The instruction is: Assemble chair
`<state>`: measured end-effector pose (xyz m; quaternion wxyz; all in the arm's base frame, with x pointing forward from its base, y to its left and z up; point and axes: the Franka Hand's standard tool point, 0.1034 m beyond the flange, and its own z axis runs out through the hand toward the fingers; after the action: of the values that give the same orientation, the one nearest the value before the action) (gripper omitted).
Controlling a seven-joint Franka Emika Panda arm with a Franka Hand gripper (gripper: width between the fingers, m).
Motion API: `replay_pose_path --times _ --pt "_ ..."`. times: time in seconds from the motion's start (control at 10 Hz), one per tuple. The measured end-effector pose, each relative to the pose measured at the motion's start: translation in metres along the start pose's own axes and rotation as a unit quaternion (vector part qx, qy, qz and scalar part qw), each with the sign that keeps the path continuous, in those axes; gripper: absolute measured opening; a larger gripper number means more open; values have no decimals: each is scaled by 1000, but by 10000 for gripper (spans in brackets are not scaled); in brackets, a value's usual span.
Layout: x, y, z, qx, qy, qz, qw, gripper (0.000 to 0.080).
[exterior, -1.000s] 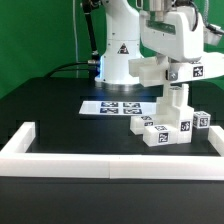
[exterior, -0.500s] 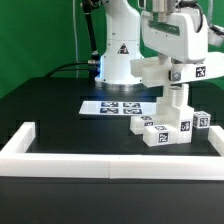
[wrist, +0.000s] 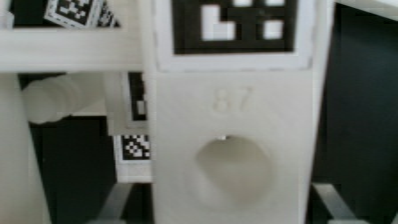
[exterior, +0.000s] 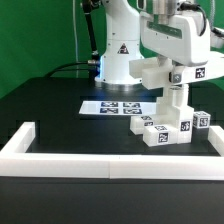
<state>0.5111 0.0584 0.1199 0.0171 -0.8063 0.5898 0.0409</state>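
Looked close onto a flat white chair part point(wrist: 231, 130), filling most of the picture. Carried a black-and-white tag point(wrist: 240, 25) at one end, then faint raised digits point(wrist: 231, 100), but readable. Showed a shallow oval hollow point(wrist: 231, 172) further along the same face. Beside it, glimpsed a rounded white peg point(wrist: 59, 97), a second tag point(wrist: 71, 12) cut off at the edge, and a smaller tag point(wrist: 134, 148) against dark ground.
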Motion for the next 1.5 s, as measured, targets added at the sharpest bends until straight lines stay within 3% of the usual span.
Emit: replay_pose_path --times 0.2,0.3,0.5,0.6,0.7,0.8,1.2,1.5 --pt "1 -2 0 9 0 -3 1000 289" --pt "3 -4 -2 23 0 -6 1000 289" --pt "2 -4 -1 23 -1 -6 1000 289" --pt "3 -5 -1 35 2 -6 999 289" --pt "3 -4 0 34 1 -6 999 289" --pt "4 -5 0 43 2 -8 999 289" --pt "4 -4 2 41 2 -8 999 289" --pt "1 -1 -1 24 -11 29 999 289"
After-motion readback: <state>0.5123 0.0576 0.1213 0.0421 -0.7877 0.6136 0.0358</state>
